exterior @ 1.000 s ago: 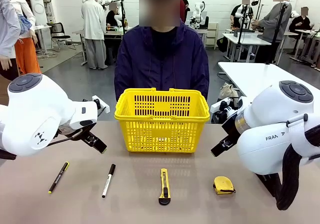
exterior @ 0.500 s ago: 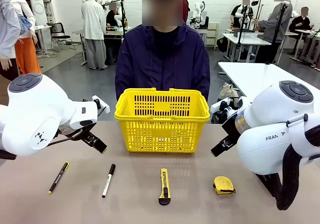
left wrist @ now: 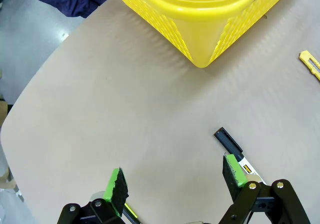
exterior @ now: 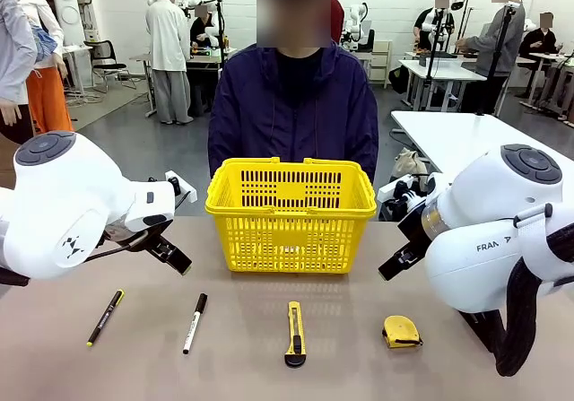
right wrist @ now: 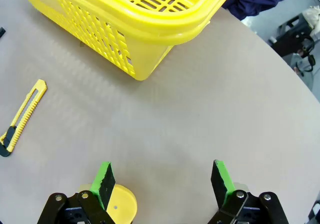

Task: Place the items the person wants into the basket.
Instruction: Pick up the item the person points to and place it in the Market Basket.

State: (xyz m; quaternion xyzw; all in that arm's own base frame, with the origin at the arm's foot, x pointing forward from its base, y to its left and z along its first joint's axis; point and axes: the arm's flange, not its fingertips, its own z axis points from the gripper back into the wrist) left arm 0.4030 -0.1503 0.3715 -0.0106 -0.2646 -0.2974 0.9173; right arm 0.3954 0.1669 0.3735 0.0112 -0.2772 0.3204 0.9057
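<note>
Tape measure, utility knife, pen lie on table, robot side of basket. Tape measure prob. rigid, chunky: grip across flat sides. Knife, pen thin, light, may slip: pinch mid-body. Left gripper, right gripper wide open, empty.

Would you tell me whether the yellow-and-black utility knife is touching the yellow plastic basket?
Apart: the front view shows bare table between utility knife and basket.

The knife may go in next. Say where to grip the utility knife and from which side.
Grip the utility knife at mid-body, across its narrow width, coming straight down from above. It lies flat on the table, long axis pointing at the basket.
</note>
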